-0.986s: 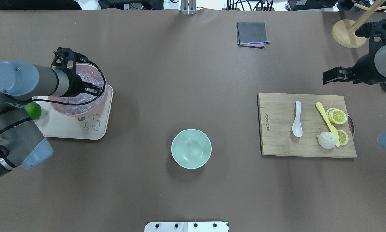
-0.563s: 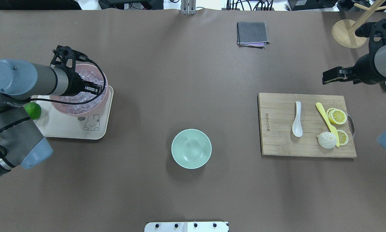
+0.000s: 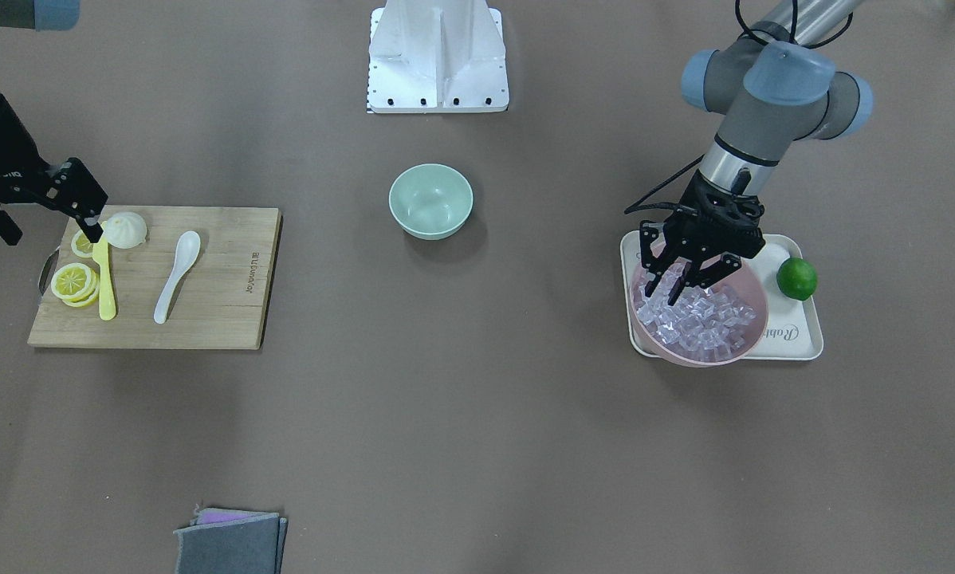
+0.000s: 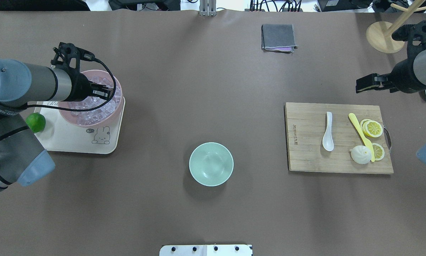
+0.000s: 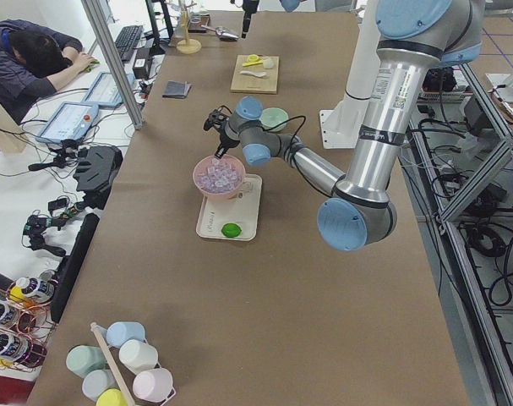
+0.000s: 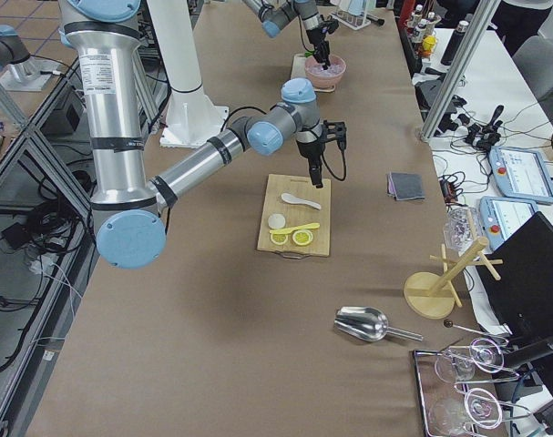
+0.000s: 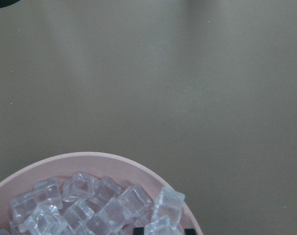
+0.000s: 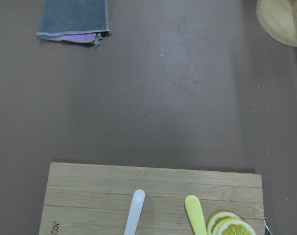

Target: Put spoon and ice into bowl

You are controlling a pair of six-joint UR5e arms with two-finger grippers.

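Note:
The mint-green bowl (image 4: 211, 164) stands empty at the table's middle, also seen from the front (image 3: 430, 201). The white spoon (image 4: 328, 133) lies on the cutting board (image 4: 305, 142); its handle shows in the right wrist view (image 8: 133, 213). My left gripper (image 3: 667, 296) is lifting an ice cube up from the pink bowl (image 4: 116, 108) full of ice (image 3: 709, 323). In the left wrist view its two fingertips sit close on either side of one ice cube (image 7: 160, 226). My right gripper (image 3: 47, 231) is open and empty, hovering just off the board's outer end, apart from the spoon.
The pink bowl sits on a cream tray (image 4: 74, 142) with a lime (image 4: 36, 122). On the board lie a yellow knife (image 4: 358, 129), lemon slices (image 4: 372, 128) and a white bun (image 4: 360, 154). A grey cloth (image 4: 278, 37) and a wooden stand base (image 4: 380, 37) are at the far side.
My left arm and gripper have shifted toward the far side of the pink bowl and seem to have risen. The right arm, spoon and green bowl have not moved.

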